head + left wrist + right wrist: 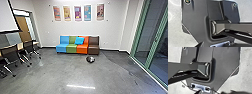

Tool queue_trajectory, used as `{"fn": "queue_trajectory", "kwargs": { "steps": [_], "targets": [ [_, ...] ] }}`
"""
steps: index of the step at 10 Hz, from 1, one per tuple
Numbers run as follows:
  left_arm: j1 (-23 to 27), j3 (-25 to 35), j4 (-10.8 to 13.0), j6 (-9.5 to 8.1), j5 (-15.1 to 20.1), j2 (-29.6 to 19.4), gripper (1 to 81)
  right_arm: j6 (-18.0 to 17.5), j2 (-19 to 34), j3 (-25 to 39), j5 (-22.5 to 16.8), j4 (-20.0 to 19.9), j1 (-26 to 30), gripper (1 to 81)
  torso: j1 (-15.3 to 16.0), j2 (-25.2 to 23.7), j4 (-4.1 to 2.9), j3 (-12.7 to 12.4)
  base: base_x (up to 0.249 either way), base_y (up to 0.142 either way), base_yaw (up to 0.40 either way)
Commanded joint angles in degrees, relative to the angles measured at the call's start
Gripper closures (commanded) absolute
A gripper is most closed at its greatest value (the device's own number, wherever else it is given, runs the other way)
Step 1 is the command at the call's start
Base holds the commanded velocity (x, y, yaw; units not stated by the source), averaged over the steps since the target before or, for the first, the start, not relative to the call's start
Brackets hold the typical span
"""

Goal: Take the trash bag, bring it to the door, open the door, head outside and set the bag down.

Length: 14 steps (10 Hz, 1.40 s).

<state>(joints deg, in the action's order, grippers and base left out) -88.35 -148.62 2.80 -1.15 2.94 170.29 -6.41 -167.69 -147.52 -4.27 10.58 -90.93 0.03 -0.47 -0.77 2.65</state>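
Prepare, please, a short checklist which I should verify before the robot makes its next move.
1. Bag located: ok, the dark-and-white bundle, probably the trash bag, is visible ahead.
2. Bag picked up: not ok, it lies on the floor before the sofa.
3. Chairs away from the bundle: ok, they stand well to its left.
4. Bag tied shut: cannot tell.
5. Door unlocked, at the green-framed glass: cannot tell.

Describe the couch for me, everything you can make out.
The couch is armless, with four upright back-and-seat sections in a row: light blue, green, orange and dark brown. Its covering looks smooth, perhaps imitation leather. A bright blue cushion leans on the backs where green meets orange. It stands on the grey floor along the far wall, below five colourful pictures.
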Motion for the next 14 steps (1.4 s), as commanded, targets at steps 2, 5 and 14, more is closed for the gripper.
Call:
{"fn": "queue_trajectory", "kwargs": {
  "steps": [2,5,14],
  "targets": [
    [2.1,0.4,-0.1,0.35,3.3,0.1,1.0,0.2,0.1,0.1,-3.3,0.4,2.4,1.0,0.0,0.0,0.00,0.0,0.157,0.000,0.000],
    [2.2,0.4,0.0,0.35,3.3,0.5,1.0,0.2,0.0,0.1,-3.3,0.4,2.4,1.0,0.0,0.0,0.00,0.0,0.157,-0.068,0.000],
    [2.2,0.4,-0.4,0.27,3.2,1.1,1.0,0.3,0.0,-1.6,-3.4,0.4,2.5,1.0,0.0,0.0,0.00,0.0,0.159,-0.033,0.000]
  ]
}}
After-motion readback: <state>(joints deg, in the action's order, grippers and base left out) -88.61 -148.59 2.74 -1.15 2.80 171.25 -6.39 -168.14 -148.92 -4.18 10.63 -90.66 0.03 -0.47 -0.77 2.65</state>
